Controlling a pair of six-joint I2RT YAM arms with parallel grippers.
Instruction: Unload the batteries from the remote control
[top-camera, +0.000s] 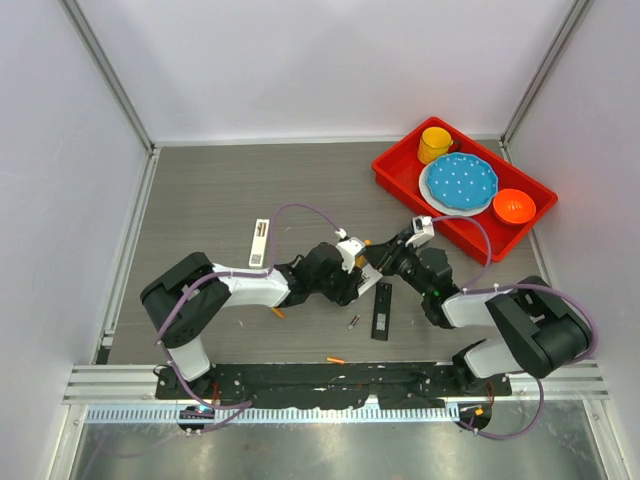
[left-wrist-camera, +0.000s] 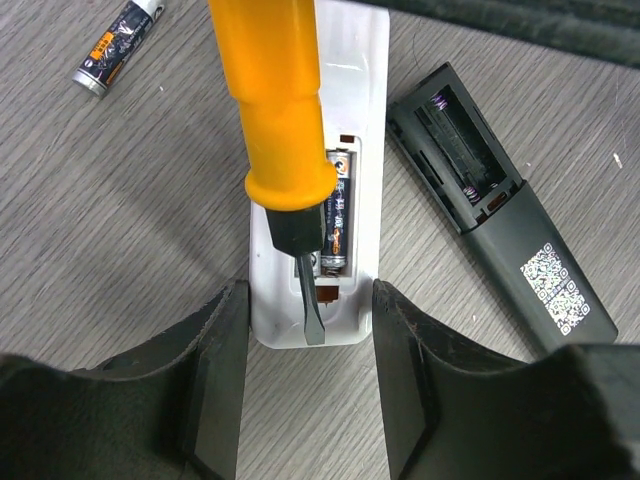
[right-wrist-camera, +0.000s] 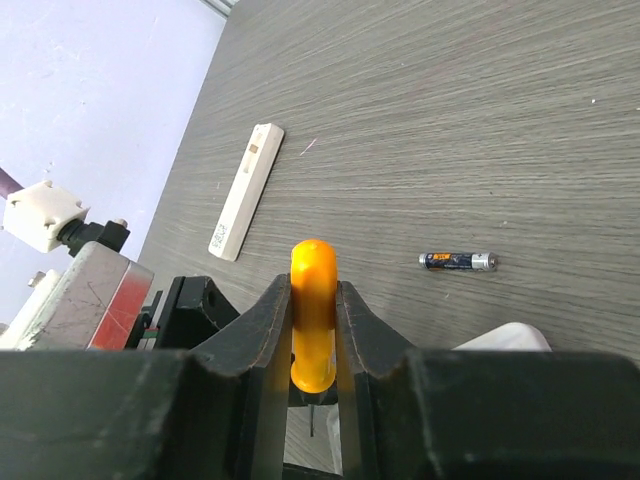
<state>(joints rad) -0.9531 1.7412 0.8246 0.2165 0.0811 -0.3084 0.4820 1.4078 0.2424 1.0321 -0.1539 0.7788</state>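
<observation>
Around one end of the white remote (left-wrist-camera: 352, 70), the left gripper (left-wrist-camera: 310, 330) clamps, steadying it. The right gripper (right-wrist-camera: 313, 330) grips the screwdriver (left-wrist-camera: 270, 90), blade beside that remote's battery (left-wrist-camera: 338, 215), presumably for prying.

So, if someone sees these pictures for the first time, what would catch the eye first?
The thick orange-handled screwdriver, held in the right hand, stands out first. Its flat tip is at the open compartment of the white plastic remote control at mid-table, where a dark slim battery lies. The left hand grips that remote at its sides. Next comes the bright red plastic tray at the far right.
</observation>
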